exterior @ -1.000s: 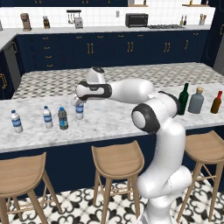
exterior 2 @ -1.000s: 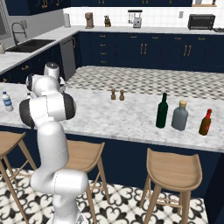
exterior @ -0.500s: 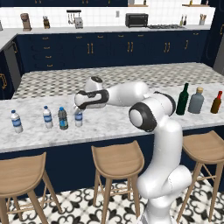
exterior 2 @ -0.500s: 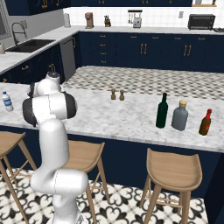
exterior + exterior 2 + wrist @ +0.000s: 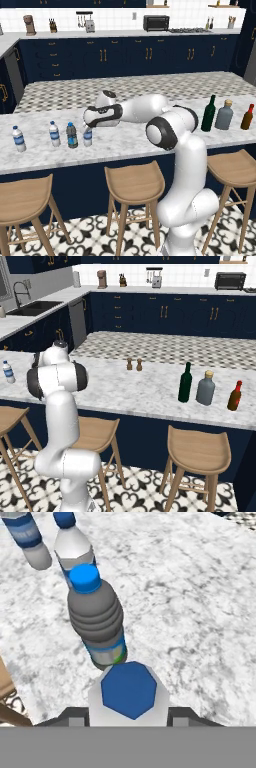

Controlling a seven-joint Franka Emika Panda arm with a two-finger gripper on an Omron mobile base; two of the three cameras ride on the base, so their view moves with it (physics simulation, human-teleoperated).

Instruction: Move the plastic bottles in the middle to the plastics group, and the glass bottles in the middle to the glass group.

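On the marble counter [image 5: 130, 142], at the left of the left base view, four small bottles stand in a row: two clear labelled water bottles [image 5: 19, 138] [image 5: 54, 133], then the dark smoky-grey bottle [image 5: 72, 135], then the clear blue-capped bottle [image 5: 88, 136] just beside it. In the hand view the smoky-grey bottle [image 5: 97, 619] stands directly behind the clear one's blue cap [image 5: 129, 689], with a water bottle [image 5: 74, 549] further up the frame. At the right of the left base view stand the green wine bottle [image 5: 208, 114], the squat grey-blue bottle [image 5: 224, 115] and the amber-red bottle [image 5: 247, 117], close together. Salt and pepper shakers [image 5: 134, 364] stand mid-counter in the right base view. The arm stretches leftward, almost horizontal over the counter, and the gripper [image 5: 89, 131] is closed around the clear bottle near its top.
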